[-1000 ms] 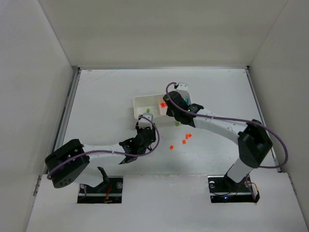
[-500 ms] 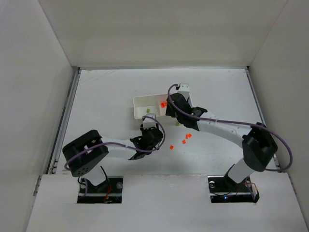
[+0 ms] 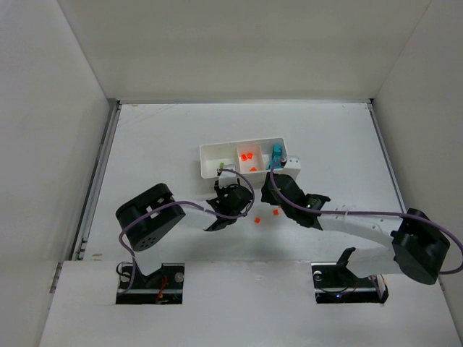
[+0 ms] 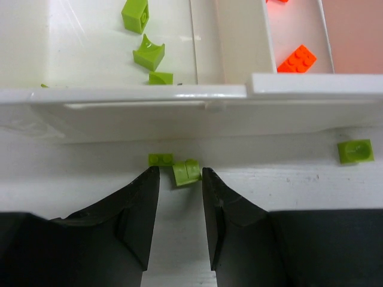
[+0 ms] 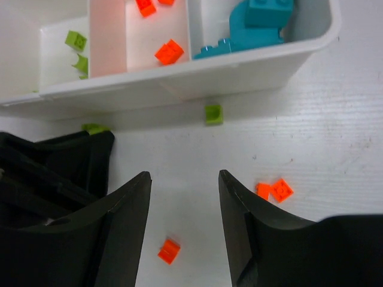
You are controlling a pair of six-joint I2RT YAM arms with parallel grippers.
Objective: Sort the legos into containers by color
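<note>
The white three-compartment tray (image 3: pixel 208 150) holds lime legos on the left, orange-red in the middle (image 5: pixel 169 52) and teal on the right (image 5: pixel 257 27). My left gripper (image 4: pixel 179 174) sits low on the table in front of the tray's front wall (image 4: pixel 149 110), narrowly open. A lime lego (image 4: pixel 187 173) lies between its tips, close to the right finger, and a flat lime one (image 4: pixel 160 159) lies just beyond the left tip. My right gripper (image 5: pixel 184 176) hangs open over the table, above an orange lego (image 5: pixel 169 251).
Two more orange legos (image 5: pixel 274 190) lie right of the right finger. A lime lego (image 5: pixel 213 113) rests against the tray's front wall. The left arm's black fingers (image 5: pixel 60 167) crowd the right gripper's left side. White walls enclose the table.
My right gripper has opened and pulled back from over the tray to the table in front of it. The left gripper has moved right and closed in on the lime legos by the tray wall.
</note>
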